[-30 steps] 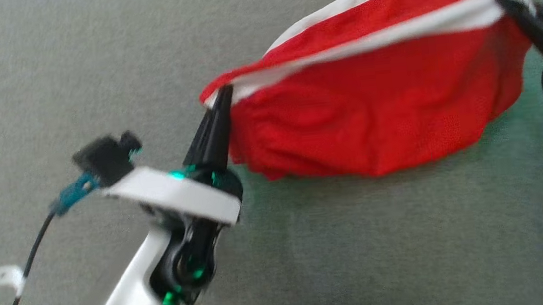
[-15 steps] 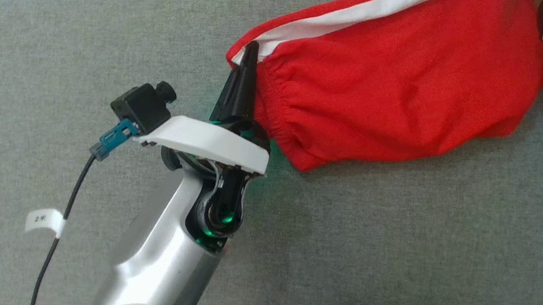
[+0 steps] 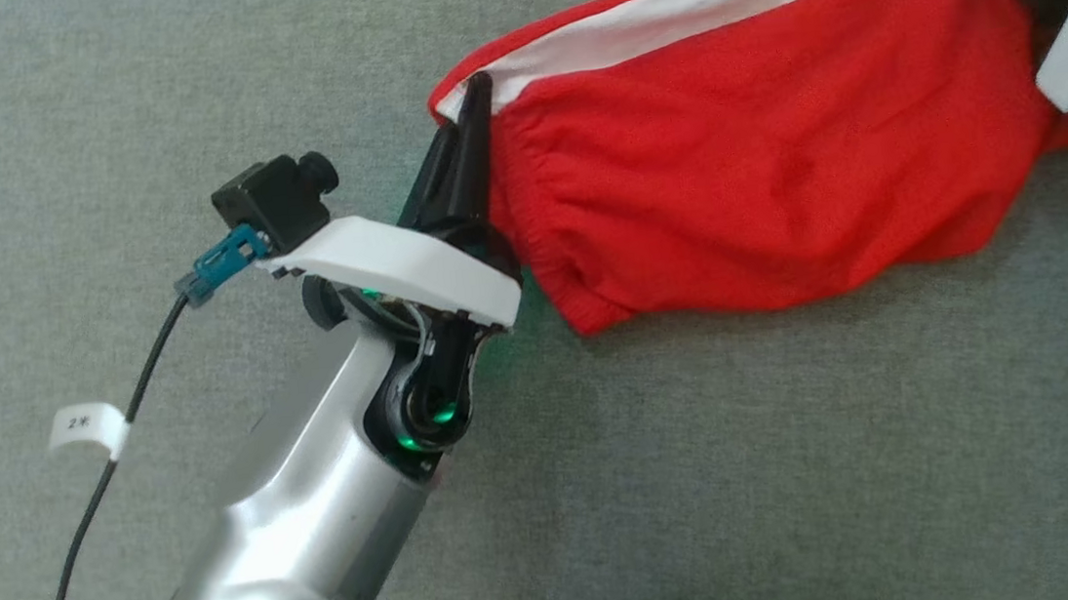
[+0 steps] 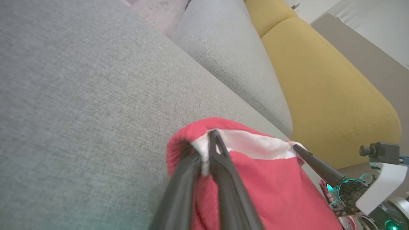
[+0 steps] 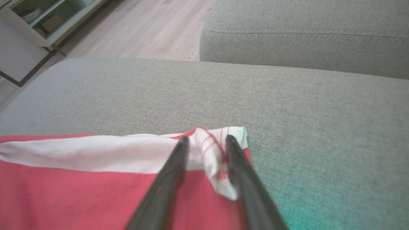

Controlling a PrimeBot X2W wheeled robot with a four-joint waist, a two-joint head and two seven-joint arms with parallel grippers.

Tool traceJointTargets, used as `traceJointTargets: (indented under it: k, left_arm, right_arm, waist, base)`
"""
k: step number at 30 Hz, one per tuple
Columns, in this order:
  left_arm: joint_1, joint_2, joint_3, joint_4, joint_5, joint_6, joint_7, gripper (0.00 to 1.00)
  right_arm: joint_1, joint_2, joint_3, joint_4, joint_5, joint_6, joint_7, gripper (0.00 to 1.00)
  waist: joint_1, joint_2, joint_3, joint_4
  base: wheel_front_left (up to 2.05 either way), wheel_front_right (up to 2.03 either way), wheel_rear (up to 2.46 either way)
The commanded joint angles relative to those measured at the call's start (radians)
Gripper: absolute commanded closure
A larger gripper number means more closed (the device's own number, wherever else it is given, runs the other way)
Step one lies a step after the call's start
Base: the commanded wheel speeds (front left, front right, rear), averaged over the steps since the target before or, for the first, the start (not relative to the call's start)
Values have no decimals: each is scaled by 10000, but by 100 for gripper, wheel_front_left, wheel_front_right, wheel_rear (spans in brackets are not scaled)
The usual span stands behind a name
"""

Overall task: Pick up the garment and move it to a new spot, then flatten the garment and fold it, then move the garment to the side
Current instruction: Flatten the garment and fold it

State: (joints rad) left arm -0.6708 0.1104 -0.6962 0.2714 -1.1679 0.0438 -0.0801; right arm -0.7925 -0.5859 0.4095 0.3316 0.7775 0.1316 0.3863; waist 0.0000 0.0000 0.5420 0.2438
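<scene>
Over the grey sofa cushion (image 3: 182, 99), the red garment (image 3: 756, 161) is held by its white band in the left claw, while the right claw lets go. From the head view, the left gripper (image 3: 474, 100) is seen at the band's left end, and the red cloth hangs below it in gathers. Whether the lower edge rests on the cushion cannot be told.

In the right wrist view, the right gripper (image 5: 207, 140) is shown with a bunch of white, red-lined band loose between its two open fingers. In the head view that gripper is blurred at the top right corner.

In the left wrist view, the left fingers are seen clamped almost together on the band's corner, and a yellow cushion (image 4: 319, 80) is revealed beyond. A wooden floor (image 5: 143, 28) is shown past the sofa in the right wrist view.
</scene>
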Motion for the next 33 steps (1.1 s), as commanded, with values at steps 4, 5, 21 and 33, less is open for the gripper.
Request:
traceJointTargets:
  k: [4, 5, 21, 33]
  left_arm:
    - [384, 516, 247, -351, 25, 85, 42, 24]
    - [459, 591, 258, -410, 36, 132, 41, 0]
    - [1584, 2145, -13, -1906, 3371, 1674, -1715, 0]
    - [2698, 1003, 1408, -2459, 6097, 1190, -1815, 0]
  right_arm:
    - [-202, -187, 135, -104, -81, -9, -463, 0]
    - [-227, -173, 145, -77, -92, -9, -563, 0]
    - [409, 659, -549, 341, -1065, -9, 1069, 0]
    - [1174, 1405, -2355, 1189, -3686, -9, 2789, 0]
  waist:
    - [0, 0, -329, -214]
    - [0, 0, -389, -259]
    - [0, 0, -1205, -489]
    - [0, 0, -961, 403]
  base:
    - [0, 0, 0]
    - [0, 0, 0]
    - [0, 0, 0]
    - [0, 0, 0]
